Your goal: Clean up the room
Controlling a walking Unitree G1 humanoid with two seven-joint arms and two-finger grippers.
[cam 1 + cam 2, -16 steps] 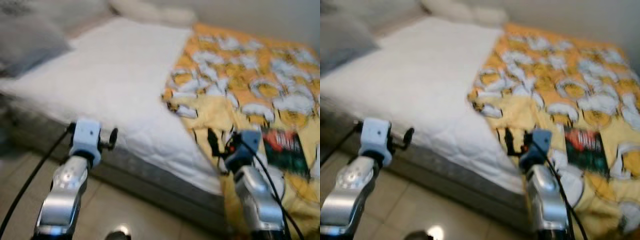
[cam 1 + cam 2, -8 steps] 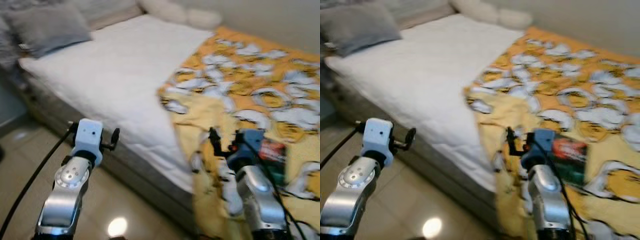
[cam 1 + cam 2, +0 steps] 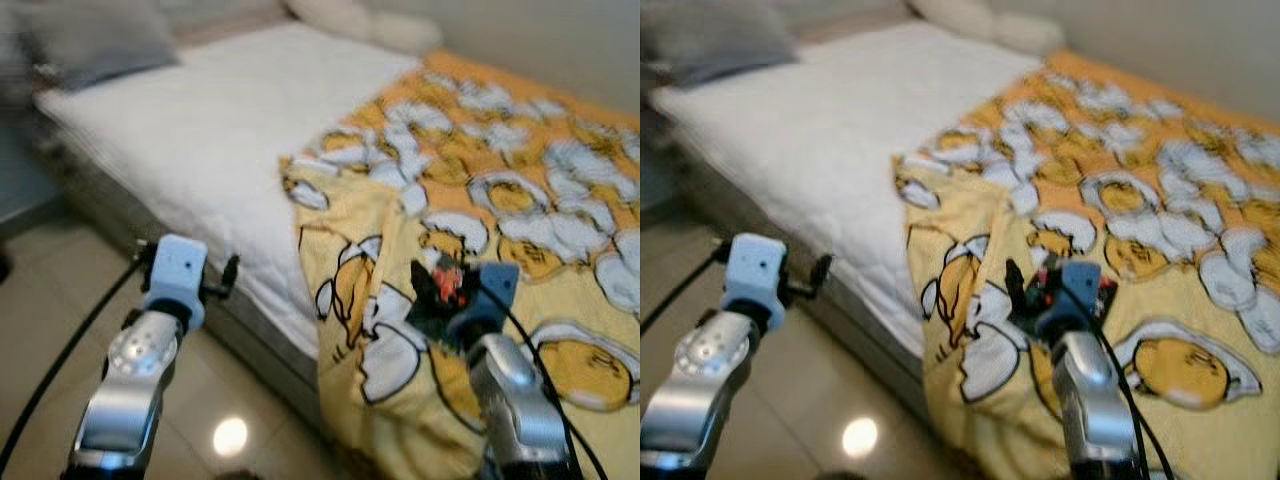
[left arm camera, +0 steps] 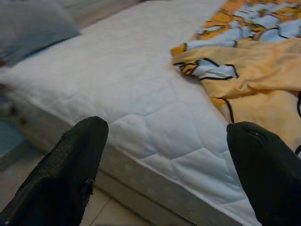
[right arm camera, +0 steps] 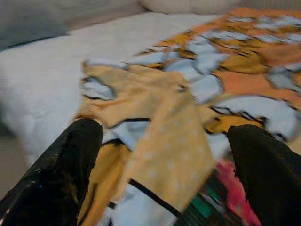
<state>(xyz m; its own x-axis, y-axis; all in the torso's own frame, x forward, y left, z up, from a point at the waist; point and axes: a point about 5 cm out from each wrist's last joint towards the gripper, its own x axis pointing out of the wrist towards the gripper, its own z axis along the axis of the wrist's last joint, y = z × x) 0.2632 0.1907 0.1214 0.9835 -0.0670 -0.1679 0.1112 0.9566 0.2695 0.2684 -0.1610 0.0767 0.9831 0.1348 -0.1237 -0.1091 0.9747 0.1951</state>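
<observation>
Both pincers hang with fingers spread apart, gripping nothing. Left pincer [image 4: 164,165] hovers over the floor's pale tiles [image 3: 60,300] beside the edge of the white quilted mattress [image 3: 230,130]. Right pincer [image 5: 164,165] hovers above the yellow-orange cartoon-print blanket [image 3: 480,180], whose folded corner drapes over the bed's side. Just ahead of it lies a red-and-green flat packet [image 5: 221,202] on the blanket. A grey pillow [image 3: 90,40] rests at the bed's far end.
</observation>
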